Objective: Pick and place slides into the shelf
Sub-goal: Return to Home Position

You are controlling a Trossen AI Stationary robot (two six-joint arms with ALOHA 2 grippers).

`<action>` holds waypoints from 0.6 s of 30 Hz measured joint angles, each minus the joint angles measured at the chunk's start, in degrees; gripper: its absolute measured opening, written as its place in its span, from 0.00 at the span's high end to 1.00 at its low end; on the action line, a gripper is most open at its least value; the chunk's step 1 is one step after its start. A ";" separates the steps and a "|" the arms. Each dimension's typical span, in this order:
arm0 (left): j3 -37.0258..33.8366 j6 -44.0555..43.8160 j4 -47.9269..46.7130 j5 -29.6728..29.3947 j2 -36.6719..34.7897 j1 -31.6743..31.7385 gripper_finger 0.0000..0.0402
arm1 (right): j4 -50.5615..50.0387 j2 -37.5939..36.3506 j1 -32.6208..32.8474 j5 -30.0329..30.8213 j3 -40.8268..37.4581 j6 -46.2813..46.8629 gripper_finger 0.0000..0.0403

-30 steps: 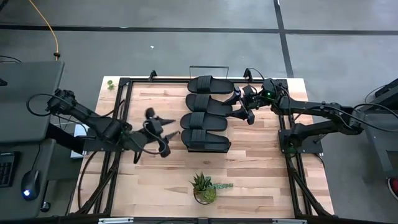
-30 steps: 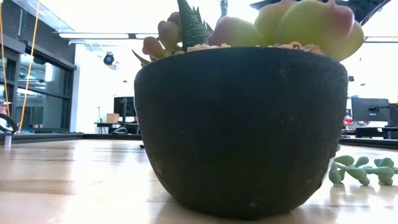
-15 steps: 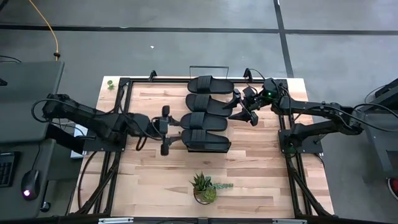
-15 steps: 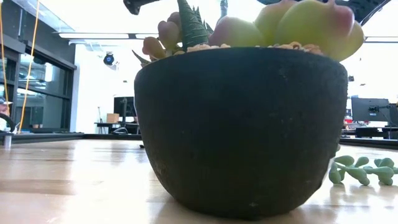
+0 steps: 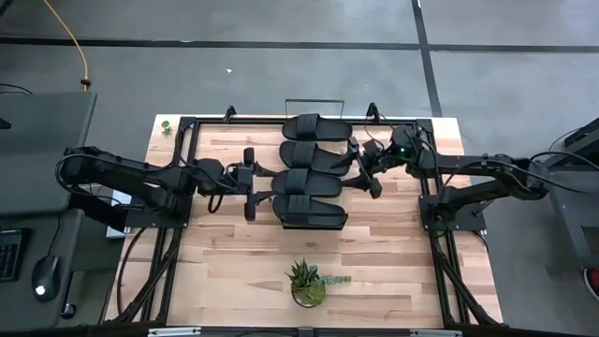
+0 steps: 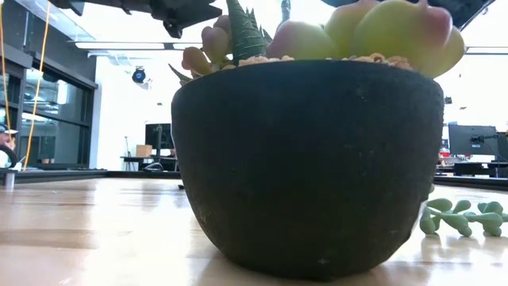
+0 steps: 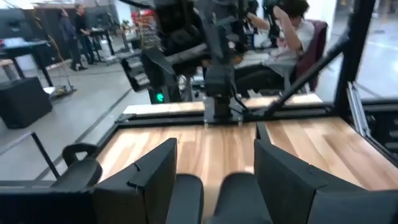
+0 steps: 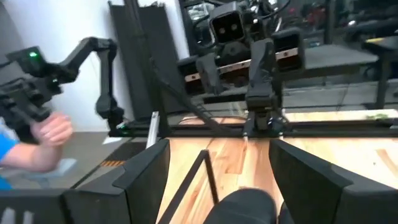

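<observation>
Spread open and empty, the left gripper (image 5: 253, 183) and right gripper (image 5: 364, 169) are hovering at nine and three o'clock of the slides (image 5: 313, 182), risking clipping a sole on retreat.

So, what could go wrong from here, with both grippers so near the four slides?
1. The left gripper is open right at one end of the slides; a careless retreat might catch one and drag it out of the row.
2. The right gripper, also open, sits close at the opposite end, so the same may happen there.
</observation>
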 joint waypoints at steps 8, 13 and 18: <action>0.00 -2.23 1.44 -3.89 0.04 -0.11 0.51 | 2.83 0.28 4.91 11.56 0.00 -0.29 0.35; 0.00 -3.37 1.36 -6.18 0.04 -0.13 0.51 | 2.59 2.67 8.64 25.48 0.00 -1.04 0.35; 0.00 -3.41 1.20 -6.84 0.04 -0.13 0.51 | 6.09 6.17 11.04 27.73 0.00 -3.14 0.35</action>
